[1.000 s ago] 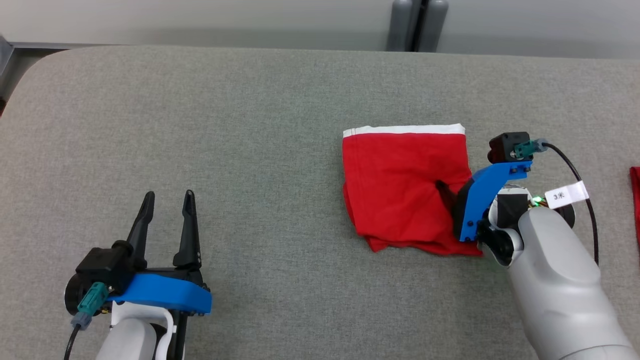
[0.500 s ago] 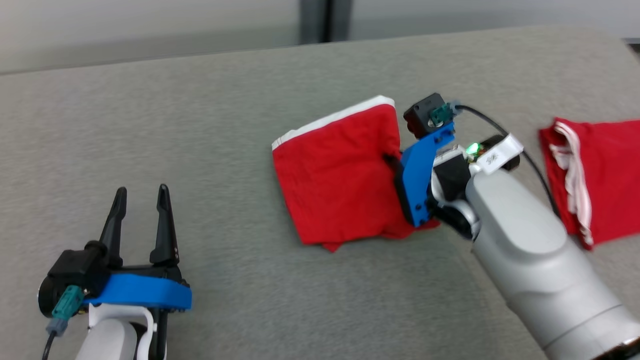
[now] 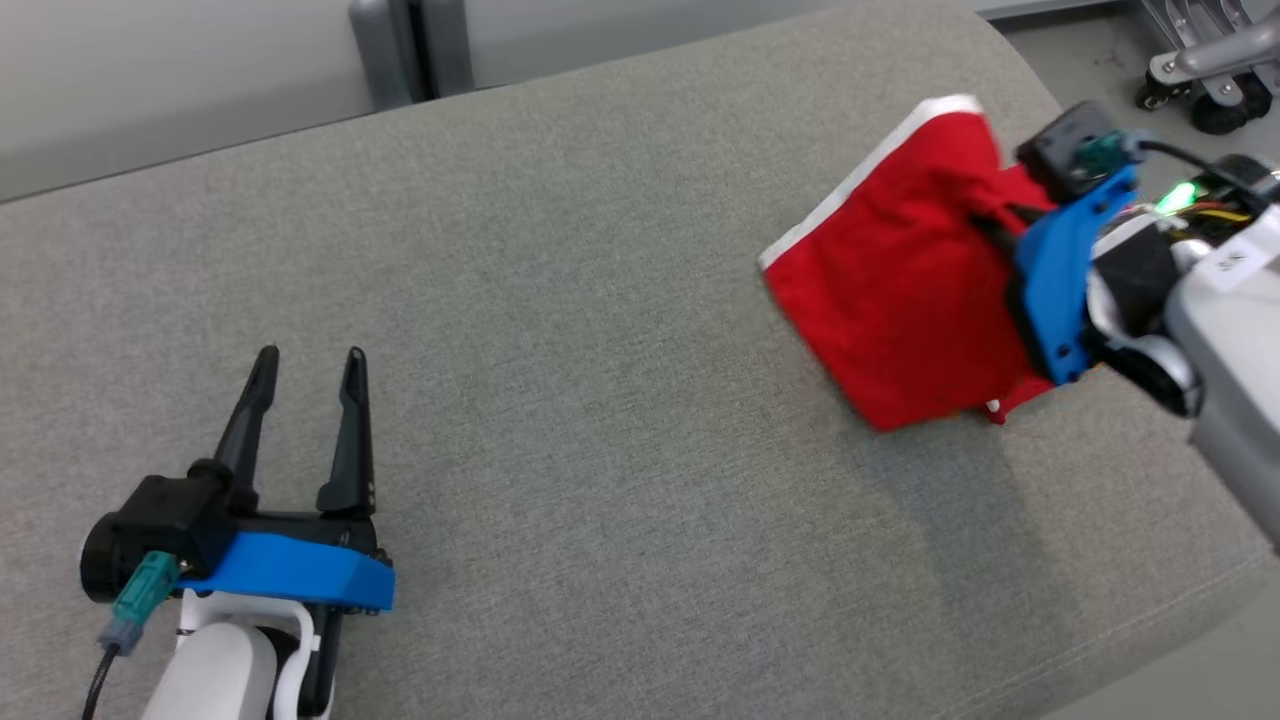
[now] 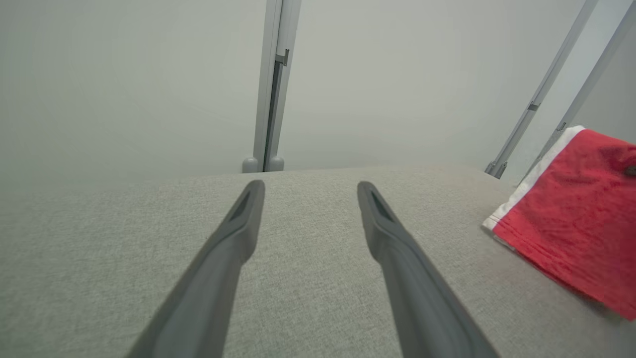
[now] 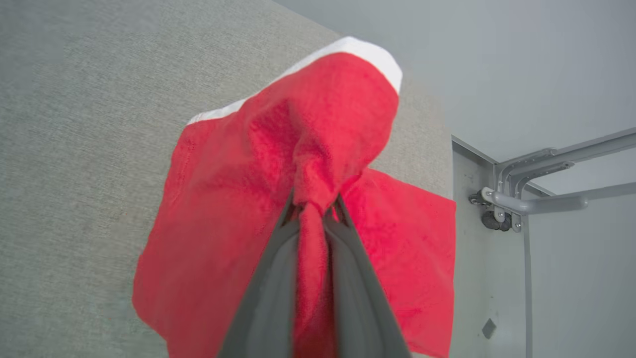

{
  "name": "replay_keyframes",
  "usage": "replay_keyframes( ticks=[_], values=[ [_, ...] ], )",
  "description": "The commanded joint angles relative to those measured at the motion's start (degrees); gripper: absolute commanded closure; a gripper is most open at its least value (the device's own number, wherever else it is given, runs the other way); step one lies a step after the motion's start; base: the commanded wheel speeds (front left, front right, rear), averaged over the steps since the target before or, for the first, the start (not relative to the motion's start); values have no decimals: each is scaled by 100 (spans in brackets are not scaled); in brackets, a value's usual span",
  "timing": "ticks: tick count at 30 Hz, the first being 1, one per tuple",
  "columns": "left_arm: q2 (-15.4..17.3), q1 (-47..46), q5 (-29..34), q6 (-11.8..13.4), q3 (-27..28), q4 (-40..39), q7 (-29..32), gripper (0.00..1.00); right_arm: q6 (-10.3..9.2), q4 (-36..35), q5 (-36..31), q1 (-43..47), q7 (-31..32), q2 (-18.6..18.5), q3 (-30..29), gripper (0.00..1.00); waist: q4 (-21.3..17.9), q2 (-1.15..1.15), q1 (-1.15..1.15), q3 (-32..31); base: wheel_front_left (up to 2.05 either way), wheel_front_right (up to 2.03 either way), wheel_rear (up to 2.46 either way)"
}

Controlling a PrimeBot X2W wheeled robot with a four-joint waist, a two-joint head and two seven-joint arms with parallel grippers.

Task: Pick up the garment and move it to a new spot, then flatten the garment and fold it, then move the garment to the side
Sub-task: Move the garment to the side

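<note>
The garment (image 3: pixel 900 310) is red cloth with a white band along one edge. It hangs bunched and lifted off the grey table near the table's far right end. My right gripper (image 3: pixel 1000 222) is shut on a pinched fold in its middle. In the right wrist view, the fingers (image 5: pixel 278 278) clamp a twisted ridge of the garment (image 5: pixel 233 199), which drapes down to both sides. My left gripper (image 3: pixel 311 360) rests open at the lower left, far from the cloth. Nothing lies between its fingers (image 4: pixel 223 258), and the garment (image 4: pixel 571 219) shows at the right edge of the left wrist view.
The padded grey table (image 3: pixel 560 300) ends in a rounded corner at the right. Beyond it are floor and wheeled metal legs (image 3: pixel 1200 90). A grey post (image 3: pixel 410 50) stands behind the table. More red cloth (image 5: pixel 412 248) lies flat under the held garment by the table's edge.
The right gripper has shut on the garment's middle and lifted it, bunching it. The head camera has swung, so the whole scene has shifted. The left gripper stays open.
</note>
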Motion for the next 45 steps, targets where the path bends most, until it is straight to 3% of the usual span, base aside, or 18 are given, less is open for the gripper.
replay_keyframes(
  ticks=[1, 10, 16, 17, 18, 19, 26, 31, 37, 45],
  values=[
    [76, -70, 28, -17, 23, -26, 38, 0, 2, 64, -38, -98, -119, -67, 39, 100, 11, 0, 0, 63, 0, 0, 0],
    [411, -363, 151, -8, 7, -395, 403, 0, 1, 1143, -391, -480, -1027, -611, -104, 100, 171, 0, 0, 702, 0, 0, 0],
    [566, -446, 208, -4, -13, -634, 587, 0, 2, 2080, -505, -358, -1391, -487, -684, 100, 331, 0, 0, 996, 0, 0, 0],
    [594, -462, 203, -9, -3, -650, 609, 0, 2, 2235, -527, -344, -1464, -434, -792, 76, 342, 0, 0, 1023, 0, 0, 0],
    [611, -470, 195, -15, -1, -662, 632, 0, 2, 2392, -549, -301, -1496, -369, -863, 15, 354, 0, 0, 1038, 0, 0, 0],
    [628, -477, 189, -20, 1, -674, 631, 0, 2, 2559, -564, -293, -1542, -315, -964, 0, 363, 0, 0, 1042, 0, 0, 0],
    [494, -434, 162, -3, -119, -497, 479, 0, 2, 3393, -529, -232, -2189, 103, -1739, 0, 484, 0, 0, 690, 0, 0, 0],
    [300, -171, -1, 46, -106, -215, 271, 0, 2, 3346, -604, -39, -2789, 310, -1857, 0, 613, 0, 0, 158, 0, 0, 0],
    [72, 118, -191, 99, -66, 79, 11, 0, 2, 2720, -513, 587, -3486, 689, -1970, 0, 891, 0, 0, -457, 0, 0, 0],
    [-111, 598, -330, 215, 140, 228, -196, 0, 3, 1146, -623, 2078, -3719, 1107, -2569, 0, 1346, 0, 0, -1083, 0, 0, 0]
  ],
)
